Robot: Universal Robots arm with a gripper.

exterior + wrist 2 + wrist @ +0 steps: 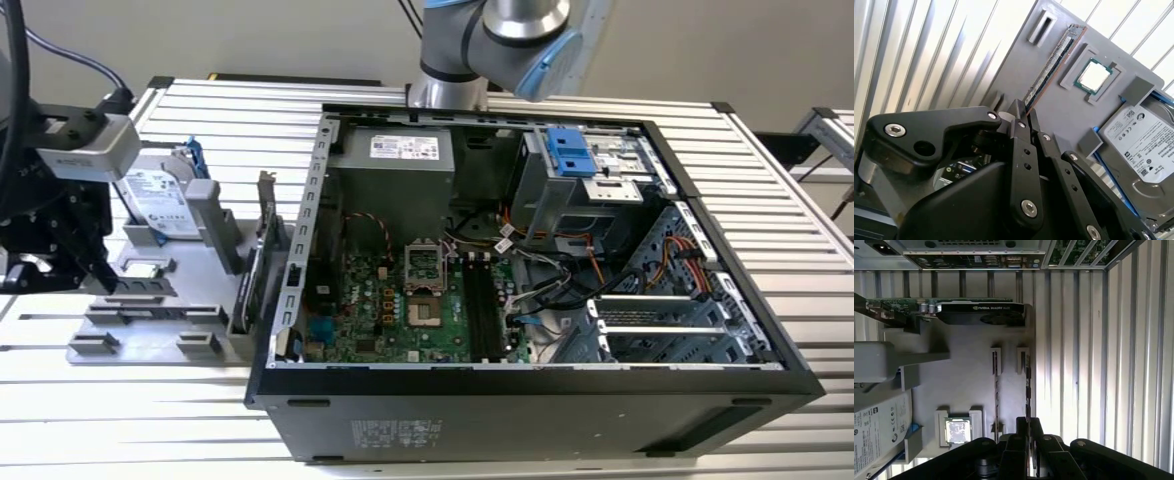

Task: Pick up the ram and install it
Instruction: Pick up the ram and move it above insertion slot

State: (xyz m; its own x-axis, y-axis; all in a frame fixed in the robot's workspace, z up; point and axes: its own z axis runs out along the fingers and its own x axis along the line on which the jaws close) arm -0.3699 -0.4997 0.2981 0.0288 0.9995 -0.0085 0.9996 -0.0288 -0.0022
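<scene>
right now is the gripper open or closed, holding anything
Gripper: fingers closed on the ram near its middle, which is held in the air above the grey tray.

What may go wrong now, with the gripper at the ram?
The gripper holds the ram near its middle, but the long stick may tilt when moved. The processor chip lies in the tray below; a tilted stick might strike it.
</scene>
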